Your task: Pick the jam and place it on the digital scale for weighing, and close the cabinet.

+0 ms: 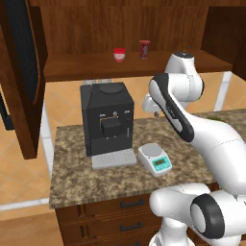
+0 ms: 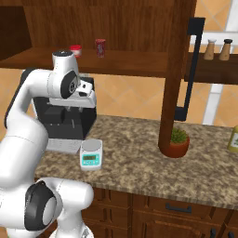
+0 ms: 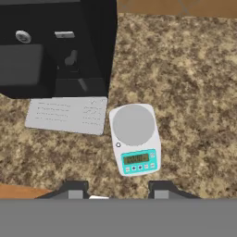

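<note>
The hand view looks straight down on the granite counter [image 3: 194, 92]. The digital scale [image 3: 135, 139] lies flat there, its round grey plate bare and its teal display toward the gripper [image 3: 115, 187]. The two finger tips stand well apart with nothing between them — the jaws are open and hold nothing. The black coffee machine [image 3: 55, 46] sits just beside the scale, with its grey drip tray [image 3: 67, 115] near the scale's edge but apart from it.

The left base view adds what the hand view cannot: the cabinet [image 1: 120, 29] above the counter, with its left door [image 1: 21, 72] swung open. On the cabinet shelf stands the jam [image 1: 119, 54], upright, and near it on its right a taller dark-red can [image 1: 144, 49]; the two are apart. The scale [image 1: 154, 159] sits on the counter to the right of the coffee machine [image 1: 106, 117]. The arm's wrist is raised above the counter, right of the machine.

The right base view supplies the other side — the right door [image 2: 179, 69] is also open, edge-on, its black bar handle [image 2: 190, 69] showing. The jam [image 2: 76, 50] and can [image 2: 100, 47] show on the shelf behind the arm. A potted plant [image 2: 176, 142] stands on the counter at the foot of that door, well apart from the scale [image 2: 91, 155]. Two shakers [image 2: 217, 49] rest on a side shelf, and a yellowish bottle [image 2: 233, 137] stands at the right edge.
</note>
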